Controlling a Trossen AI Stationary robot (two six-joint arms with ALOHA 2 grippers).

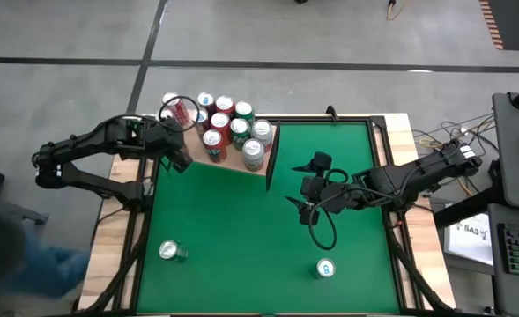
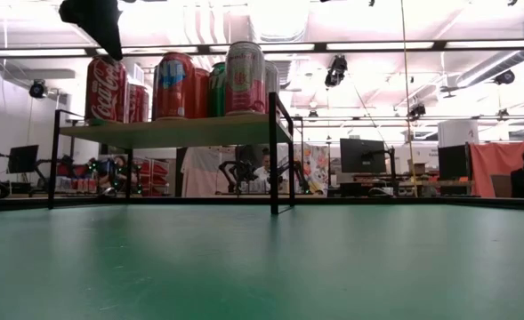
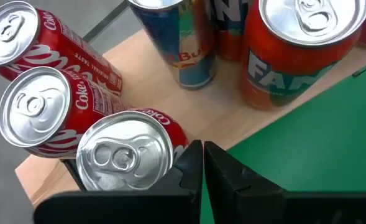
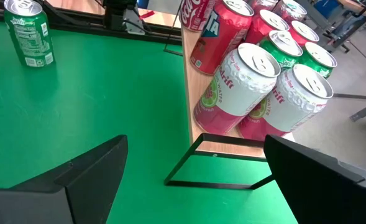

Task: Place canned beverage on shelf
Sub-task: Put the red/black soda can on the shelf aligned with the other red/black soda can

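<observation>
Two loose cans, one near-left (image 1: 171,252), one near-right (image 1: 326,268), stand on the green desk (image 1: 241,229), unshelved. Shelf (image 1: 233,164), far-left, carries many upright cans. Left gripper (image 1: 181,163), fingers together, beside its edge; right gripper (image 1: 305,211), fingers apart, mid-desk, presumably ready to fetch.

Pale wood-grain shelf (image 1: 228,165) on a green tabletop (image 1: 241,229); red, green and pink-and-white cans (image 4: 232,93); dark end effectors

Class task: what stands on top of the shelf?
Upright drink cans crowd the shelf: red Coke cans, green ones, a pink-white can. Rear cans are partly hidden.
</observation>
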